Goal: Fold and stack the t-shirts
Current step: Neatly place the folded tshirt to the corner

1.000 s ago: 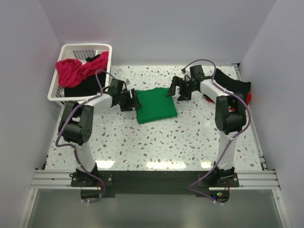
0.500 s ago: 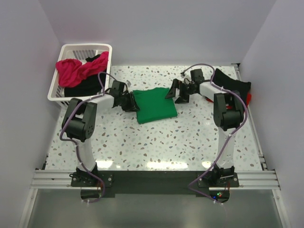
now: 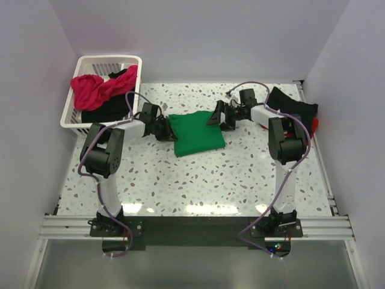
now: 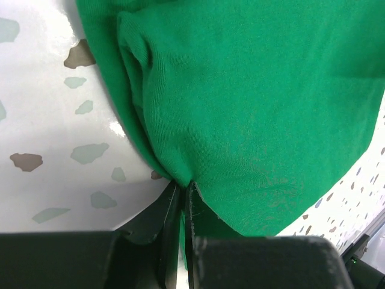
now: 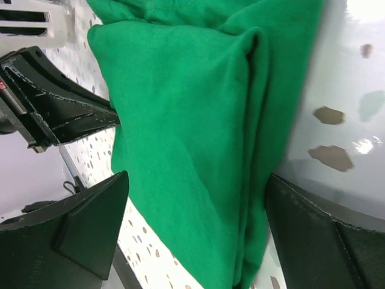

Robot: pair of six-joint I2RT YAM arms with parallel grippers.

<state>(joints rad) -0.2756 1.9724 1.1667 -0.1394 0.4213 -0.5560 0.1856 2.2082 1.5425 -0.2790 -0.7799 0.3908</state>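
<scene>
A folded bright green t-shirt lies flat on the speckled table between both arms. My left gripper is at its left edge. In the left wrist view the jaws are shut, with a fold of the green t-shirt pinched between them. My right gripper sits at the shirt's right edge. It stands open, and in the right wrist view its fingers straddle the layered edge of the green t-shirt without closing on it.
A white slatted basket at the back left holds a magenta-pink shirt and a black one. Another black shirt with a bit of red cloth lies at the right edge. The left gripper shows in the right wrist view.
My left gripper has closed onto the green shirt's left edge. The right gripper has stayed at the shirt's right edge, still open.
</scene>
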